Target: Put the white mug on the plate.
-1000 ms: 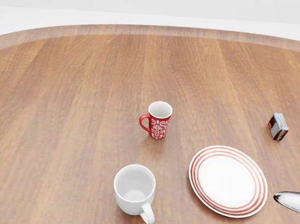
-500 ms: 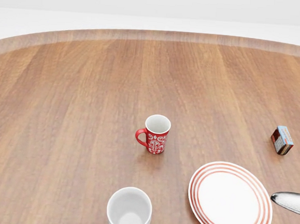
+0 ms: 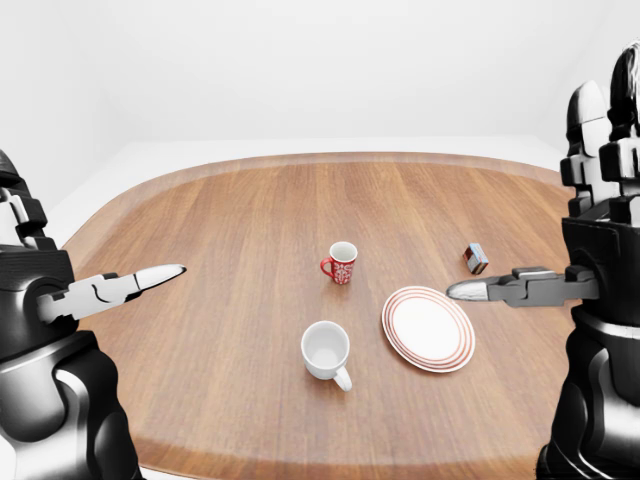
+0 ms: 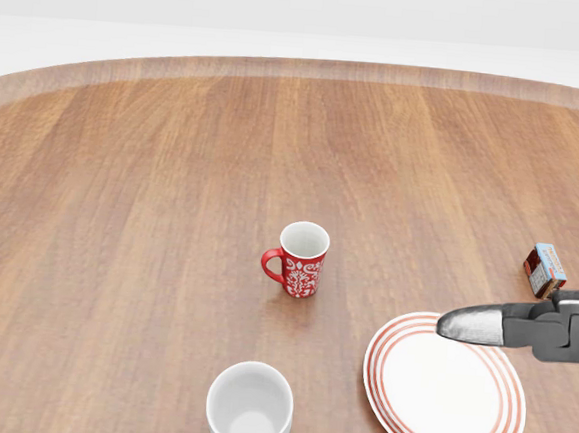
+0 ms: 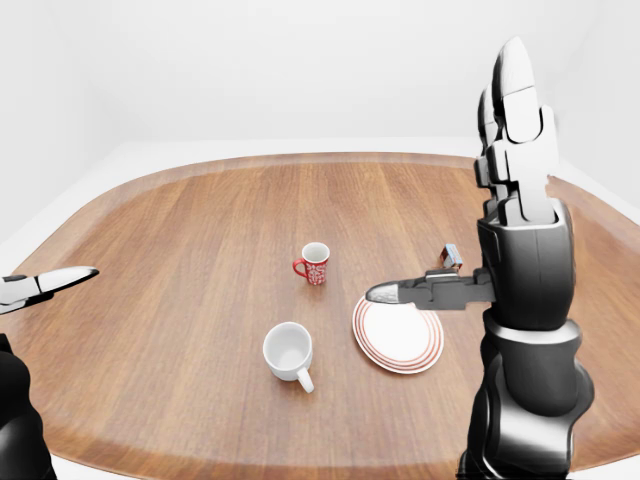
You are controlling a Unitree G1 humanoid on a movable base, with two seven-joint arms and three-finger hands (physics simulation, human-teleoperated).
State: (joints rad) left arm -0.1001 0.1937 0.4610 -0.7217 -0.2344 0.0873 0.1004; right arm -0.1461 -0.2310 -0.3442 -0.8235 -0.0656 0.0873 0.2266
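Looked like a bare simulated test room, not a lived-in home; plain white walls (image 3: 330,60) and floor (image 3: 110,170); only 1 rounded wooden table (image 3: 230,250), sparsely set with crockery.

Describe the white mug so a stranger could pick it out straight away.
On the round wooden table, find the red-ringed plate; in the left-eye view the white mug stands upright just left of it. It is plain white, handle toward the bottom right, unlike the smaller red patterned mug above it.
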